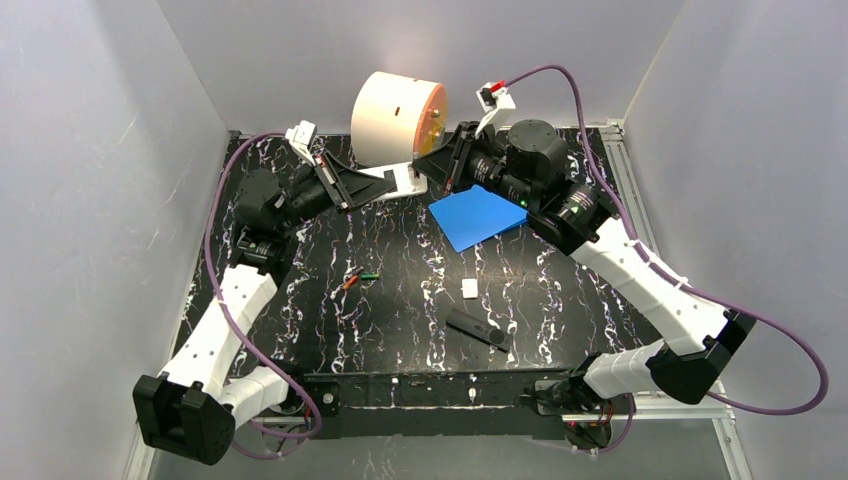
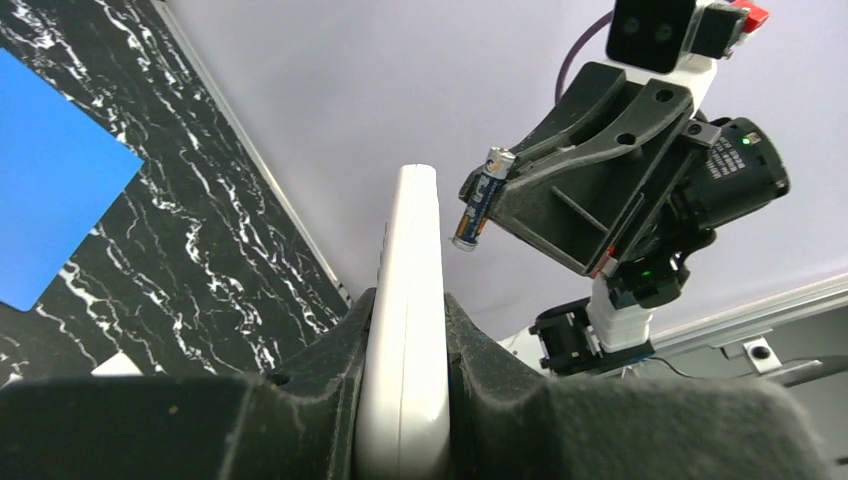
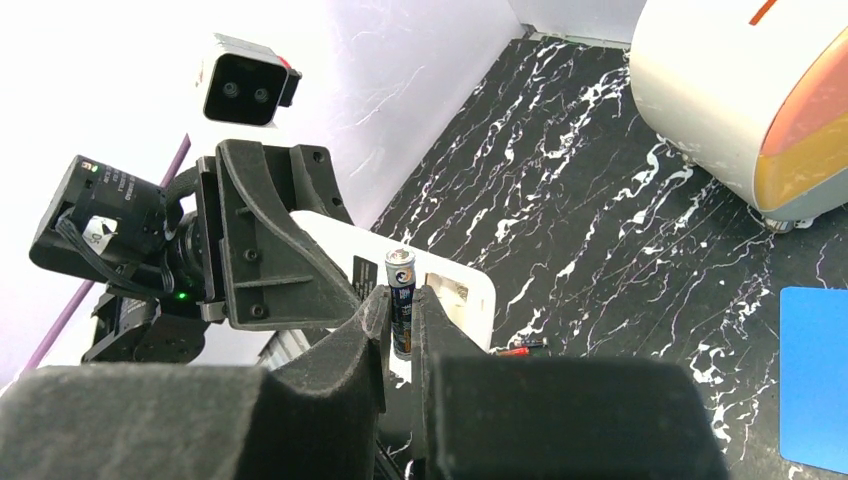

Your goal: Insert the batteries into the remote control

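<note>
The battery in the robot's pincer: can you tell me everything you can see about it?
The battery is a small cylinder, dark blue with tiny print and a shiny silver cap on top. It stands upright, off the table. Its lower half is squeezed between the black padded fingers of the right pincer. It sits close beside the white remote, which the left pincer holds. The left wrist view shows a gap between them, so it is not yet loaded.

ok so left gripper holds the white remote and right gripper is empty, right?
No, the right gripper is shut on a battery, as the right wrist view shows. The left gripper does hold the white remote.
</note>
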